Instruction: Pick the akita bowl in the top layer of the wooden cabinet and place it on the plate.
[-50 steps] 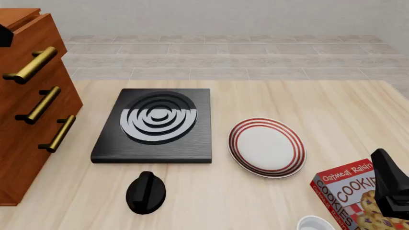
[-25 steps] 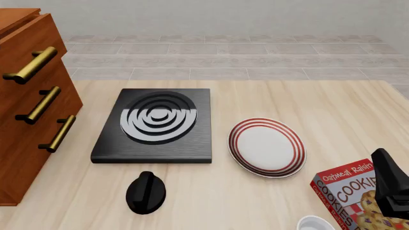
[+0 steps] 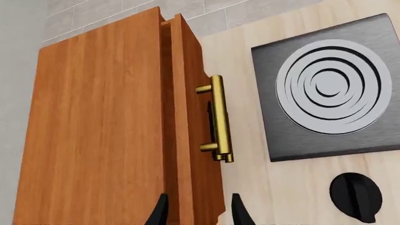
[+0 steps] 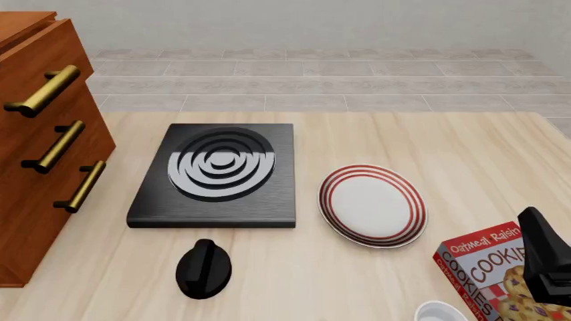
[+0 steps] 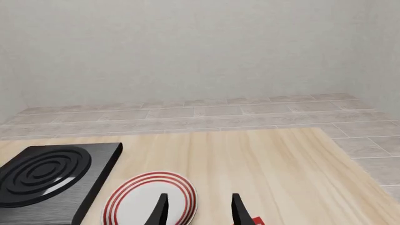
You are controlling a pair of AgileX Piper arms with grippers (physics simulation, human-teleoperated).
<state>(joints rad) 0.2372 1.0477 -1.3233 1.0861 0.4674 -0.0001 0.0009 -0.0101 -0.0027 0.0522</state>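
Observation:
The wooden cabinet [image 4: 36,160] stands at the table's left. Its top layer [image 4: 49,63] is drawn out only a crack, with a thin gap behind the drawer front [image 3: 187,117] and its brass handle [image 3: 218,117]. The akita bowl is hidden. The plate [image 4: 372,204], white with red rings, lies right of centre, also seen as the plate [image 5: 150,199] in the right wrist view. My left gripper [image 3: 200,213] is open, above the cabinet's front edge and out of the front view. My right gripper [image 5: 198,211] is open and empty, well to the right of the plate.
A black stove [image 4: 214,175] with white rings sits between cabinet and plate, with a black knob [image 4: 203,269] in front of it. A cookie box [image 4: 491,264] and a white cup [image 4: 440,312] lie at the front right beside my right arm [image 4: 544,257].
A dark part of the left arm at the front view's left edge, by the cabinet top, has gone out of that view. Nothing else has moved.

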